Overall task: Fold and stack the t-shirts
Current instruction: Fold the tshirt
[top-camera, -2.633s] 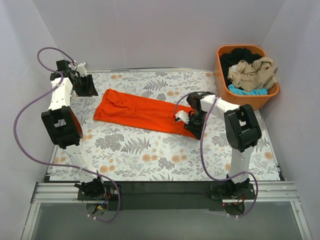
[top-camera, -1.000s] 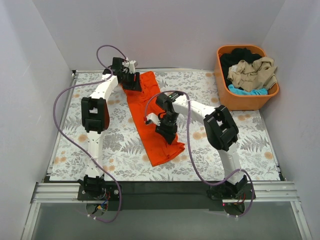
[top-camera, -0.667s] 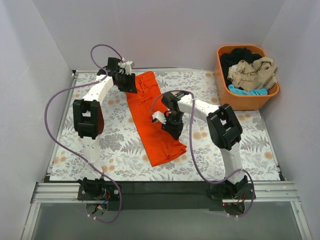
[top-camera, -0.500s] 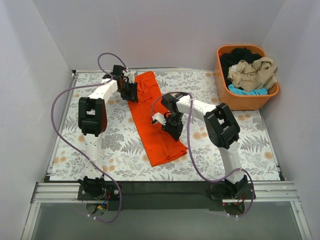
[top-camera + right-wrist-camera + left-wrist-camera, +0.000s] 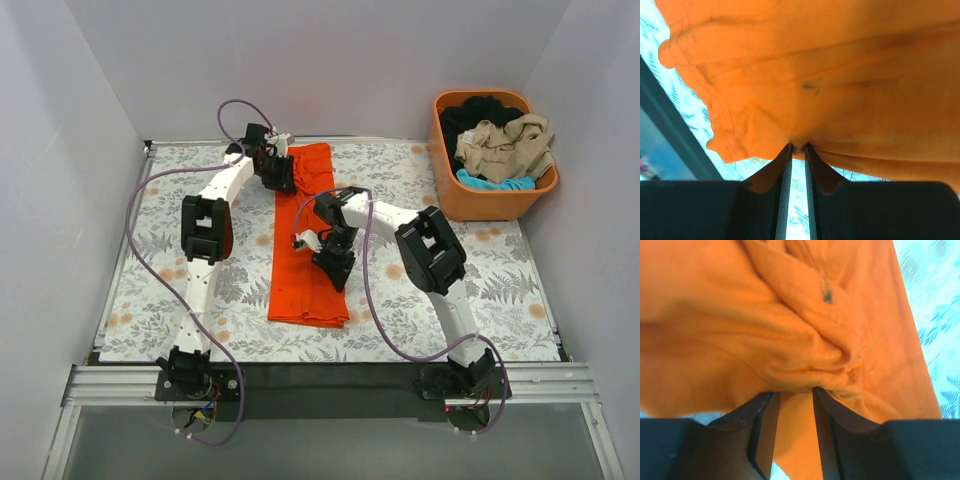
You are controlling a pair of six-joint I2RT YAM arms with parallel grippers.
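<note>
The orange t-shirt [image 5: 305,240] lies as a long folded strip down the middle of the floral table, running from the far edge toward the front. My left gripper [image 5: 278,172] is at its far left end, opening at a bunched fold of the cloth [image 5: 805,345]. My right gripper [image 5: 335,262] is at the strip's right edge, opening at the orange cloth [image 5: 805,90]. Beige [image 5: 505,142], black [image 5: 478,110] and turquoise [image 5: 490,183] shirts lie heaped in the basket.
The rigid orange plastic basket [image 5: 447,180] stands at the back right corner of the table. White walls close in the left, far and right sides. The black rail [image 5: 320,380] runs along the near edge.
The orange shirt has swung from a slanted lie to a straight strip running front to back. Both grippers are now opening at it; the left moved right along the far edge.
</note>
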